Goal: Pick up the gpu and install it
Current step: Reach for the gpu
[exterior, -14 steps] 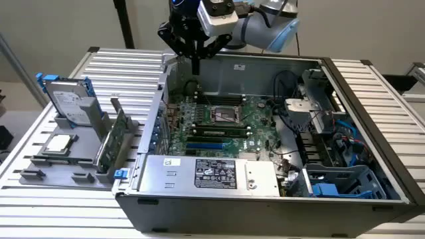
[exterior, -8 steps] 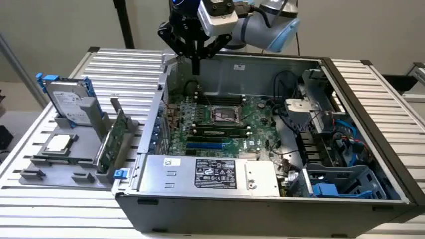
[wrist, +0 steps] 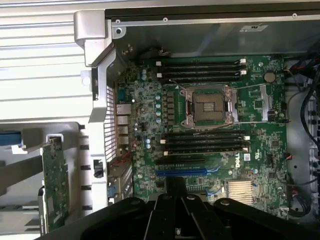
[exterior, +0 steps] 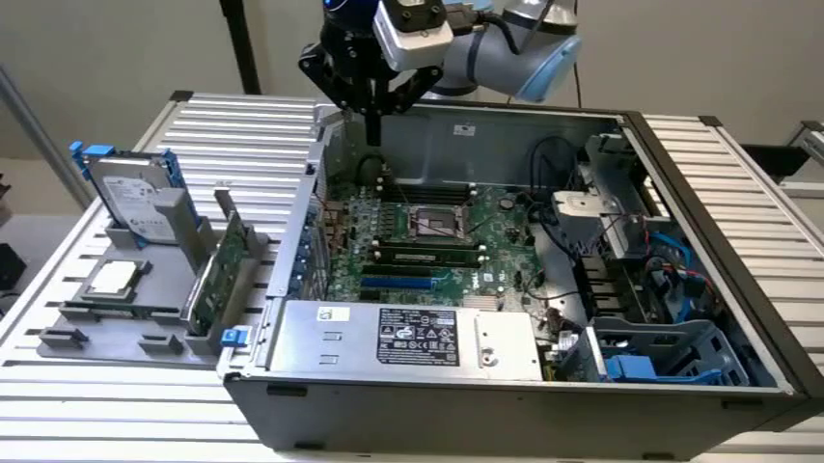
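The gpu [exterior: 227, 262] stands on edge in a slot of the grey holder [exterior: 123, 333] at the exterior view's left, beside the open computer case; its green board [wrist: 54, 186] faces outward. My gripper [exterior: 373, 133] hangs above the case's back left corner, over the motherboard [exterior: 431, 236], well apart from the gpu. Its fingers [wrist: 175, 184] are pressed together with nothing between them. The blue expansion slot [wrist: 182, 172] on the motherboard lies bare.
A silver hard drive in a blue frame [exterior: 135, 198] and a square CPU chip [exterior: 114, 277] sit on the same holder. The case's left wall [exterior: 307, 222] stands between holder and motherboard. The power supply [exterior: 412, 338], cables [exterior: 566, 207] and drive bays [exterior: 657, 352] take up the case's front and right.
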Action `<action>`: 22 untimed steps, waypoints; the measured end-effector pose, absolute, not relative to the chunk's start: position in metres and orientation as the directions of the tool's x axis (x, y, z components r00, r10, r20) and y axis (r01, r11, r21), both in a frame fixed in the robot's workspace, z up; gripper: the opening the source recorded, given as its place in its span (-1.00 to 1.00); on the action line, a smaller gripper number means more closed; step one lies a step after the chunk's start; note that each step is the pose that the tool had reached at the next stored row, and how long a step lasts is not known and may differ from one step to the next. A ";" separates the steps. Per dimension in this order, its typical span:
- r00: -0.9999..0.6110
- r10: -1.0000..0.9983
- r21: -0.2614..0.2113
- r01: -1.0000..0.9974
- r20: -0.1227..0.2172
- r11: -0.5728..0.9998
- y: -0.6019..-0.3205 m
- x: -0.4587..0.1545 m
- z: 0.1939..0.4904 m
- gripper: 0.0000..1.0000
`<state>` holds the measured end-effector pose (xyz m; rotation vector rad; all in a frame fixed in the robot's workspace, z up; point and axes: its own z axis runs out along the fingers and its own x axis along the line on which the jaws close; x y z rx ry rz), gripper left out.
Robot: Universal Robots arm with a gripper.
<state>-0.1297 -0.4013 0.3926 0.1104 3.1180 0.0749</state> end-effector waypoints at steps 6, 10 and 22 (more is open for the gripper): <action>-0.997 0.071 0.049 0.070 -0.019 0.996 -0.409 -0.157 0.393 -1.00; -0.997 0.071 0.049 0.070 -0.019 0.996 -0.415 -0.175 0.393 -1.00; -0.997 0.071 0.047 0.070 -0.019 0.996 -0.430 -0.230 0.392 -1.00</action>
